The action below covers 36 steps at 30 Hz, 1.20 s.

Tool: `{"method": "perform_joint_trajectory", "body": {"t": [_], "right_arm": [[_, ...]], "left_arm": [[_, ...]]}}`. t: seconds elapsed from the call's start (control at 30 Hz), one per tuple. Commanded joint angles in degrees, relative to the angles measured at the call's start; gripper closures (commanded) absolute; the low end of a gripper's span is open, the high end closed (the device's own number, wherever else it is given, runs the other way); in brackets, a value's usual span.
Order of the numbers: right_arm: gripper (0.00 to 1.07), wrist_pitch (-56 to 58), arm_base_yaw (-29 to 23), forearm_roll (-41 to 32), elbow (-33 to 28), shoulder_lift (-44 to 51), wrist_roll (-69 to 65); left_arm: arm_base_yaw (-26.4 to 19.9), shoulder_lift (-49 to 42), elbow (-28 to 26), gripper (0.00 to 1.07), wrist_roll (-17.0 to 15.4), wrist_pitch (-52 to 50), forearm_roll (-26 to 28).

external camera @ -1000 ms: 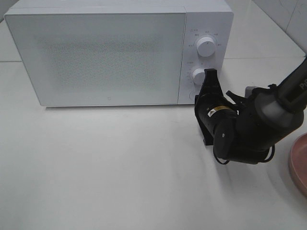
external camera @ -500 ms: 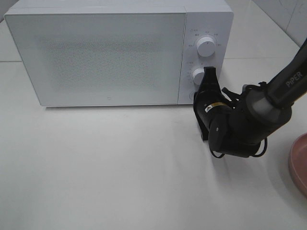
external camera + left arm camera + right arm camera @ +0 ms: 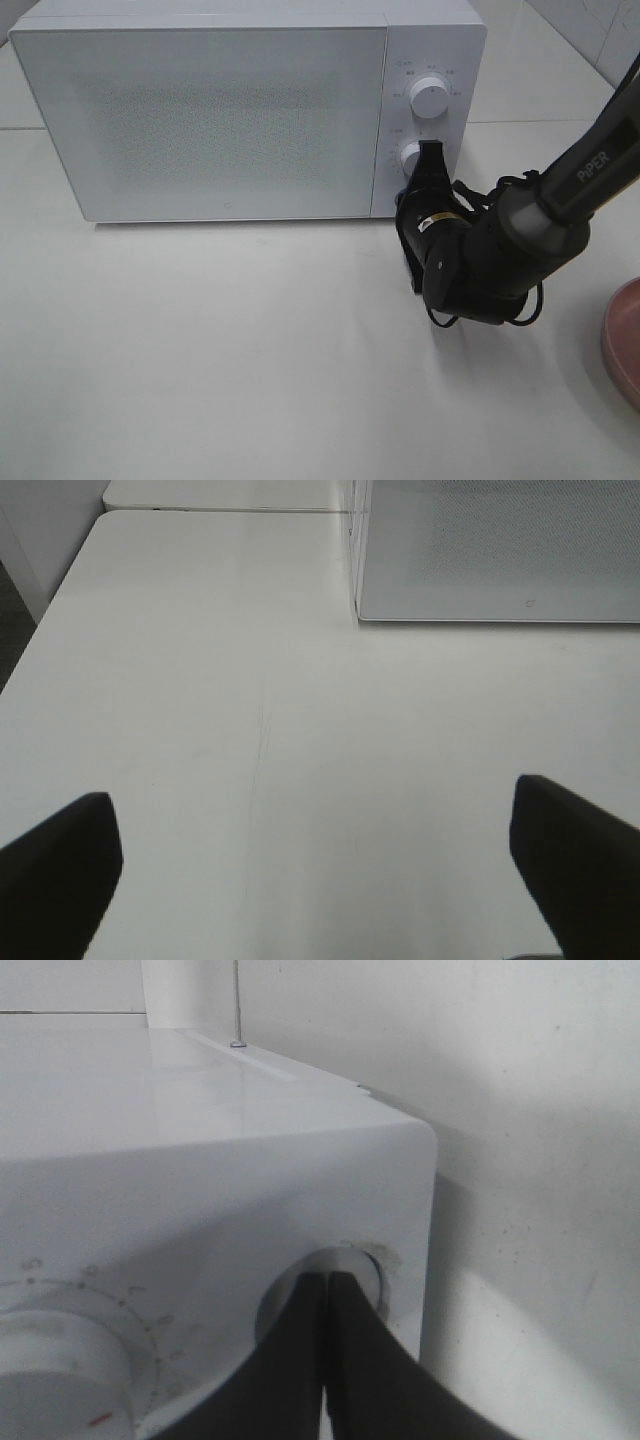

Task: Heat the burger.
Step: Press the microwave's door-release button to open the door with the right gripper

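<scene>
The burger is out of view in every frame. The white microwave (image 3: 230, 110) stands at the back with its door closed. My right gripper (image 3: 408, 200) is shut, its fingertips together against the round button (image 3: 365, 1265) at the bottom of the microwave's control panel, below the lower knob (image 3: 411, 157). In the right wrist view the closed gripper (image 3: 325, 1278) touches that button, with a knob (image 3: 50, 1360) beside it. My left gripper (image 3: 320, 850) is open and empty over bare table; it does not show in the exterior view.
A pink round plate (image 3: 625, 345) lies at the table's right edge, empty as far as it shows. The upper knob (image 3: 430, 96) sits above the lower one. The white table (image 3: 220, 340) stretches in front of the microwave.
My right gripper has moved left and toward the microwave, bringing its closed tips onto the panel's bottom button. The microwave door stays closed.
</scene>
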<state>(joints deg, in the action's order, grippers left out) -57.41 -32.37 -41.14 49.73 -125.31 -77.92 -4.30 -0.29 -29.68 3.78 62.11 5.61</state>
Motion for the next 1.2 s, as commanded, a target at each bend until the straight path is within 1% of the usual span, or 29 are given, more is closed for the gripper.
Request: {"method": "perform_joint_trajectory", "body": {"t": [0.03, 0.27, 0.33, 0.6, 0.83, 1.1, 1.2], "right_arm": [[1.07, -2.46, 0.40, 0.97, 2.69, -0.23, 0.80], [1.07, -4.41, 0.40, -0.52, 5.44, -0.80, 2.86], [1.07, -4.41, 0.40, -1.95, 7.39, -1.26, 4.24], [1.07, -3.72, 0.40, -2.01, 10.71, -2.64, 5.27], [1.07, -3.67, 0.40, -2.01, 10.49, -2.29, 5.67], [1.07, -0.63, 0.23, -2.06, 10.43, -1.26, 6.19], [1.07, -0.17, 0.23, -2.81, 9.05, -0.46, 6.36]], "left_arm": [[-0.06, -0.86, 0.00, 0.09, -0.11, -0.69, 0.06], [-0.06, -0.86, 0.00, 0.09, -0.11, -0.69, 0.06], [-0.06, -0.86, 0.00, 0.09, -0.11, -0.69, 0.06], [-0.06, -0.86, 0.00, 0.09, -0.11, -0.69, 0.06], [-0.06, -0.86, 0.00, 0.09, -0.11, -0.69, 0.06], [-0.06, -0.86, 0.00, 0.09, -0.11, -0.69, 0.06], [-0.06, -0.86, 0.00, 0.09, -0.11, -0.69, 0.06]]}}
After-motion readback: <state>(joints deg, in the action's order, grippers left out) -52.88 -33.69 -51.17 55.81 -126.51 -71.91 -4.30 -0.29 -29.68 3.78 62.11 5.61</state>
